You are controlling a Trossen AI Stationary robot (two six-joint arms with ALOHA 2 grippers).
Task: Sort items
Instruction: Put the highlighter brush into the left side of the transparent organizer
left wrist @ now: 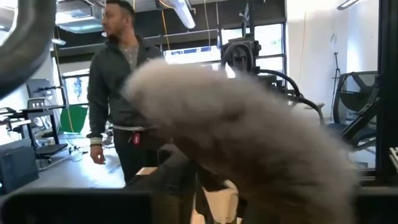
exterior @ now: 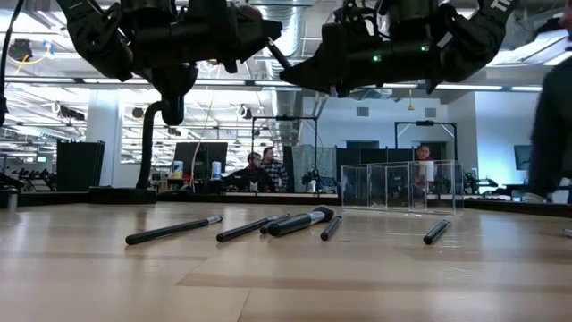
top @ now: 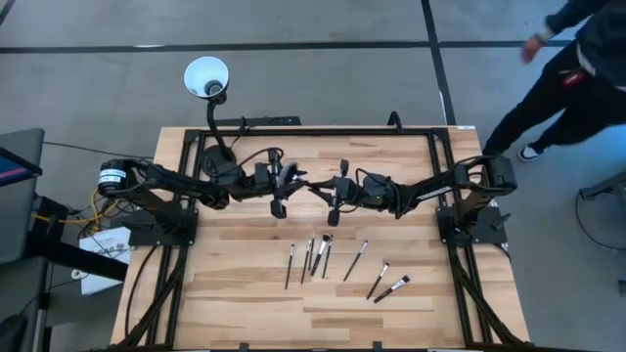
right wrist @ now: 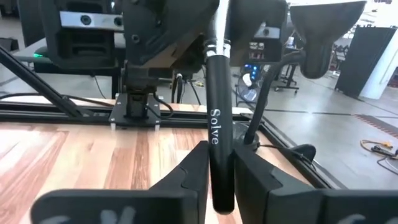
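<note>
Wooden table [top: 245,303], 7 brushes [top: 326,256] below both raised grippers.

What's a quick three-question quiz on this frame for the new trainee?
1. True or false: the right tool, facing the left tool above mid-table, grips a brush whose handle reads "Solve".
2. Where do the loose brushes lie? A: on the wooden table, in front of both arms. B: in a clear holder. C: on the floor.
3. Fill in: the lamp's shade is ___.
Key: 1 true; 2 A; 3 white.
</note>
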